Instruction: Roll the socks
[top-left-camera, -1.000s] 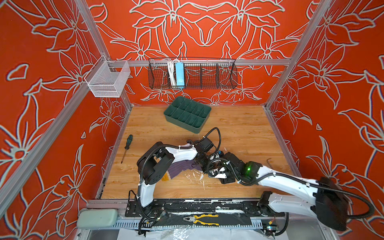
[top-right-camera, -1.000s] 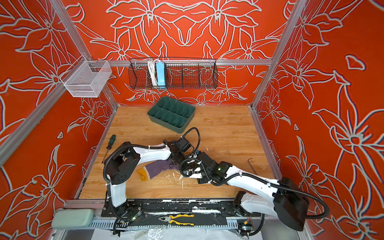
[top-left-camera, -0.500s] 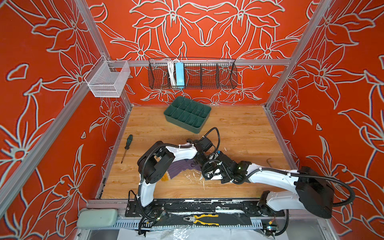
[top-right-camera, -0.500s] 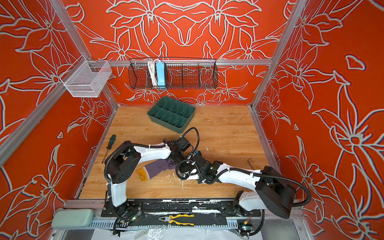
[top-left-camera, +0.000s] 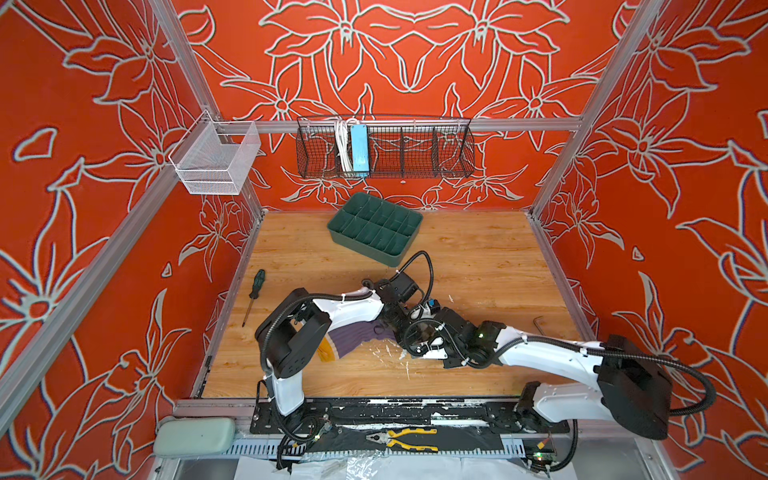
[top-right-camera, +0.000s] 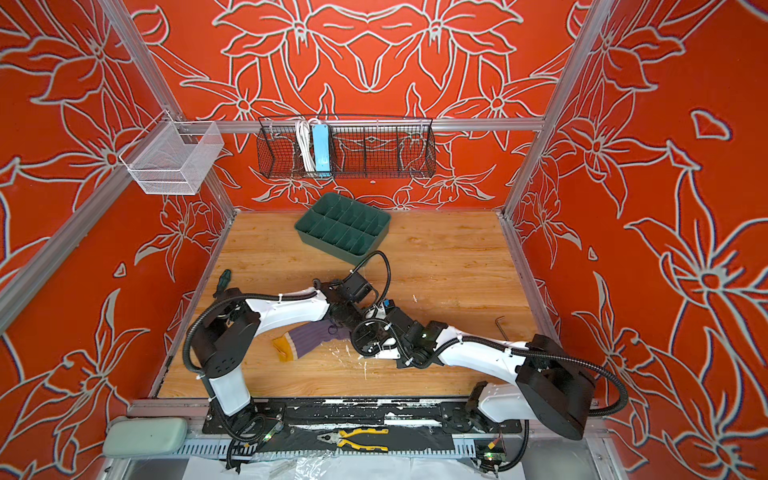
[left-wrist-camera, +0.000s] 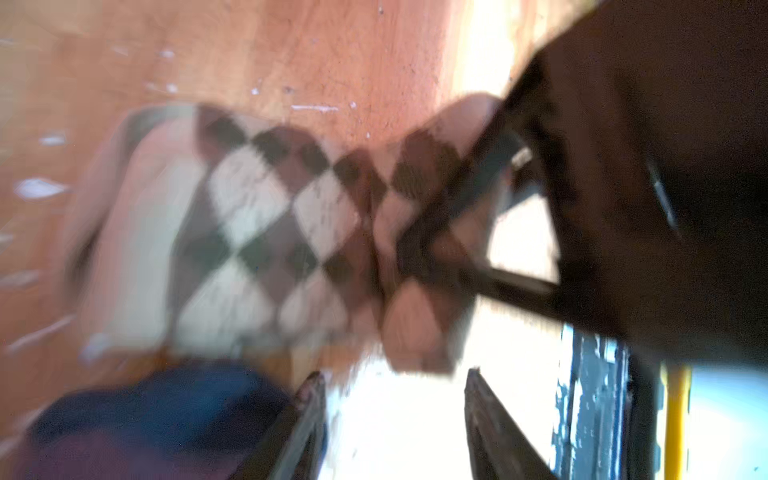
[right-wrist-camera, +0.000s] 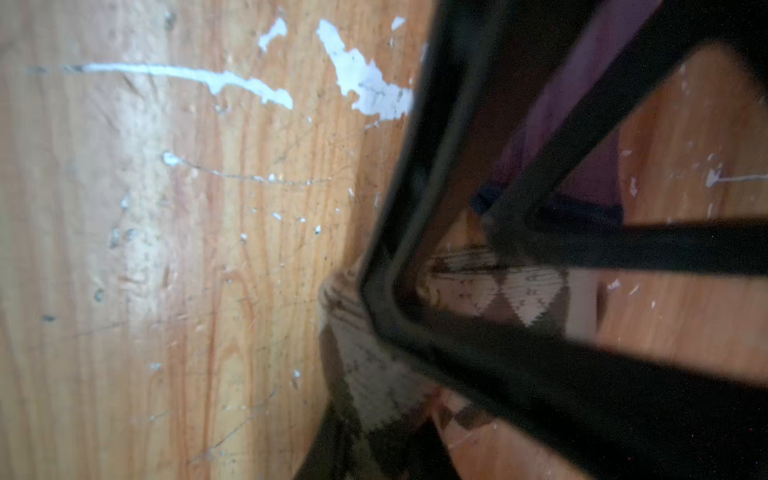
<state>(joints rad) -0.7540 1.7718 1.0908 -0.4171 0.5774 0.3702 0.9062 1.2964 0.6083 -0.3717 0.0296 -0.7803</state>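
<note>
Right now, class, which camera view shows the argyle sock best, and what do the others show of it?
The left wrist view: the argyle sock fills about a third of the frame, its diamonds readable despite blur. The right wrist view catches only small patches. Both top views show none of it.

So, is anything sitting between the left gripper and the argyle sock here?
Nothing visible. In the left wrist view the open left gripper faces the argyle sock directly; the right gripper pinches one end of it.
</note>
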